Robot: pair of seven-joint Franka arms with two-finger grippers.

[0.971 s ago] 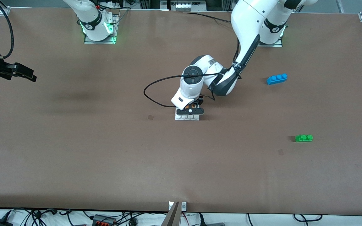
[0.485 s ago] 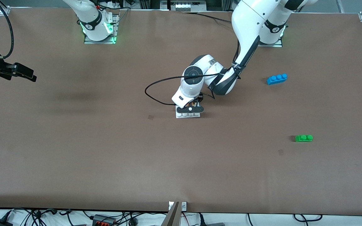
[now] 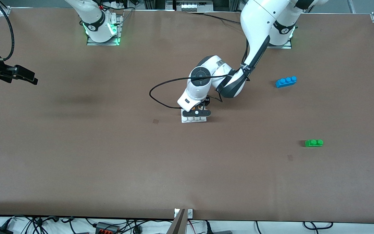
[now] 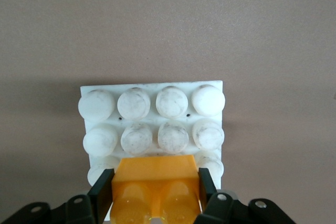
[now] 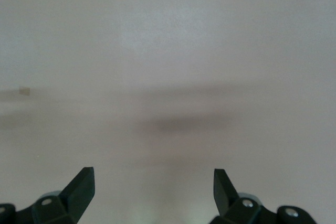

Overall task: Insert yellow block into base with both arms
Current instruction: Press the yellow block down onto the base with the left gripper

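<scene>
- The left gripper (image 4: 155, 195) has come a little farther from the front camera since a second ago, clamped on the yellow block (image 4: 155, 190), which seems seated on the base (image 4: 152, 124).
- The right gripper (image 5: 153, 187) waits, fingers spread wide and empty, over the right arm's end of the table (image 3: 109, 156).
- No writing is readable.

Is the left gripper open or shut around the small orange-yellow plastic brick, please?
Shut on it: the left gripper has a finger against each side of the small orange-yellow plastic brick, over the flat white studded base plate.

Left hand (image 3: 196, 112) lowered yellow block (image 4: 156, 187) onto base (image 4: 152, 90), seemingly.
</scene>
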